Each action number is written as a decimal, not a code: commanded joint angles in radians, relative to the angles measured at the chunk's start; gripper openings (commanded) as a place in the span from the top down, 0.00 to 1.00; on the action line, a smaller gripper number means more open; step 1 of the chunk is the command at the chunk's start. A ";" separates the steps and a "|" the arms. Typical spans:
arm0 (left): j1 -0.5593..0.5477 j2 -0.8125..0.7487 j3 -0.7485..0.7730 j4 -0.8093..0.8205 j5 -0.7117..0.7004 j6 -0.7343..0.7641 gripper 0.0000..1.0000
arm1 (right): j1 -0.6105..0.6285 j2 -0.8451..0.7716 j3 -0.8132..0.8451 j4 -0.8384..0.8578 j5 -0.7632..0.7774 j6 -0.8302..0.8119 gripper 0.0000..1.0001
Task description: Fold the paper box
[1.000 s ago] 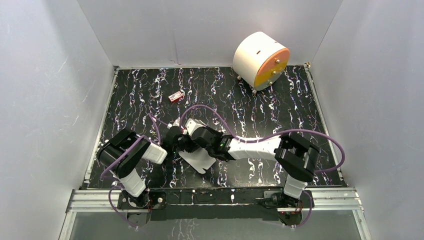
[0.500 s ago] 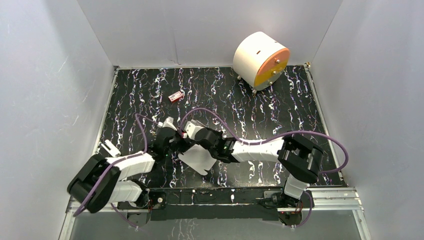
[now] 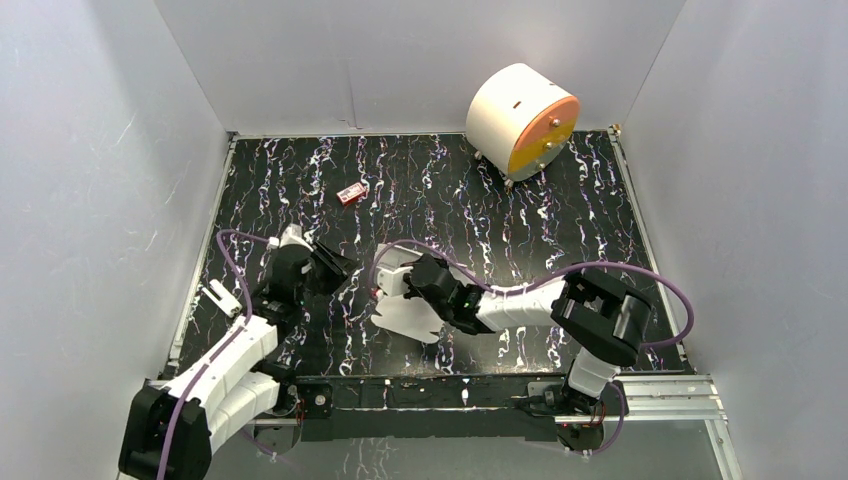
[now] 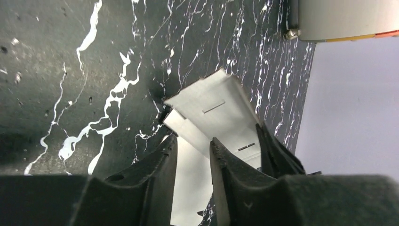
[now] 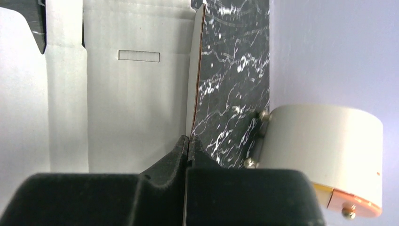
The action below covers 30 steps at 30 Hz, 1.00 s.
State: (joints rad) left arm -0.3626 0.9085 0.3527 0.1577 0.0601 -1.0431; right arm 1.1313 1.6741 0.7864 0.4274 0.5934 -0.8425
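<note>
1. While the paper box (image 3: 408, 318) is not yet a box, it lies as a mostly flat white die-cut sheet on the black marbled tabletop (image 3: 500, 220), close to the near edge and roughly between the two arm bases.
2. My right end effector (image 5: 188, 139) is pressed together on the thin edge of one panel, which stands upright in its wrist view. I judge this pinch does two jobs: it raises that flap along its crease, and it holds the sheet and turns it along with the gripper.
3. My left end effector (image 4: 193, 143) is spread and holds nothing. It hovers just left of the sheet, apart from it and pointed at it, with a slotted panel showing beyond the gap. I read that as lining up on a free panel.
4. The big white cylinder (image 3: 520, 120) at the far right and the small red item (image 3: 350, 193) further back are well apart from the work.
5. The card looks thin, so a hard push could buckle it or pull it out of the pinch. The left side should come in low, along a crease.
</note>
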 commanded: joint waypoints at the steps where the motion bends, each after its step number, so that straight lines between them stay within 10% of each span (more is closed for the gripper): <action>1: 0.045 -0.032 0.131 -0.166 0.028 0.127 0.67 | -0.010 -0.048 -0.084 0.303 -0.123 -0.259 1.00; 30: 0.053 0.322 0.042 0.528 0.047 0.305 0.32 | -0.097 -0.030 -0.252 0.597 -0.304 -0.446 1.00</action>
State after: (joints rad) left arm -0.3069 1.2346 0.4202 0.5655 0.1028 -0.8307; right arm 1.0367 1.6745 0.5526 0.9432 0.3054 -1.2865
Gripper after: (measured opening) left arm 0.678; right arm 0.054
